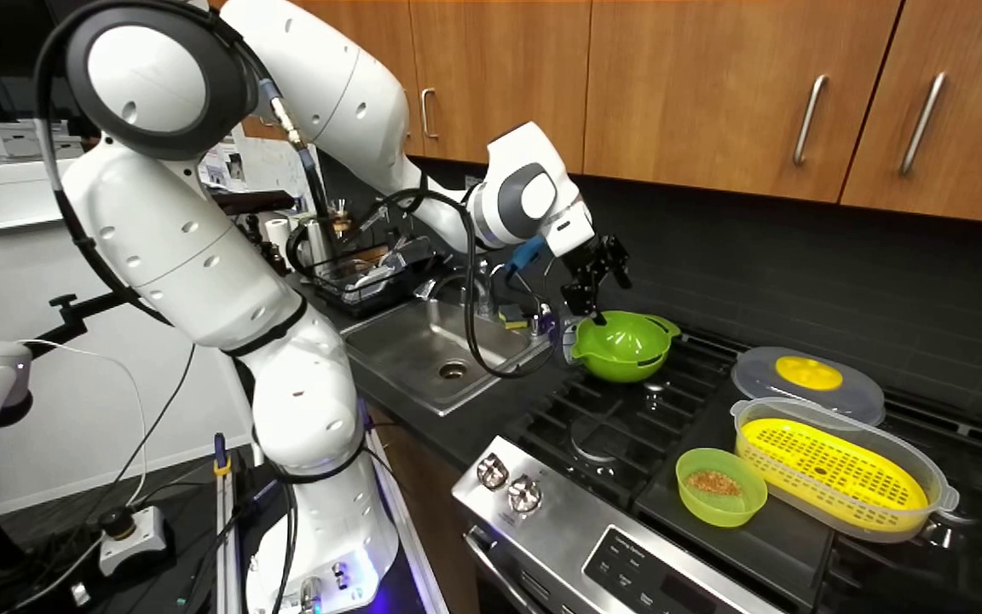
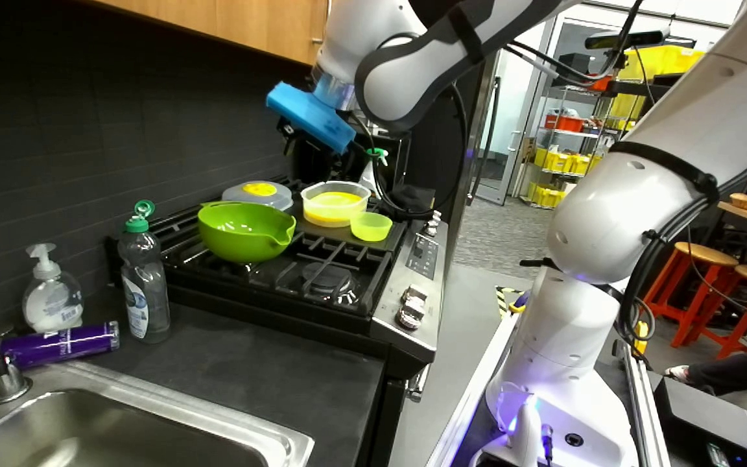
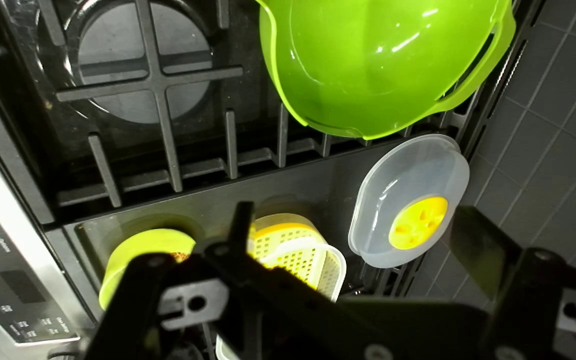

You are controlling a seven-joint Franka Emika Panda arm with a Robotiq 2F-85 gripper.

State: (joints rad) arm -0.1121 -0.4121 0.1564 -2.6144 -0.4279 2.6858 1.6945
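Black gas stovetop (image 3: 158,82) spans the wrist view, holding, from left, a small lime plastic bowl (image 3: 153,240), half hidden by the wide-spread black gripper (image 3: 357,220); a clear oblong container (image 3: 336,262) with yellow perforated tray (image 3: 288,237), also obscured; a large green bowl (image 3: 378,70), cropped above, seemingly just below the gripper; a translucent yellow-centred lid (image 3: 408,197).

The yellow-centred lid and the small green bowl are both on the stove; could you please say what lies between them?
In an exterior view, a translucent container with a yellow insert stands between the lid and the small green bowl.
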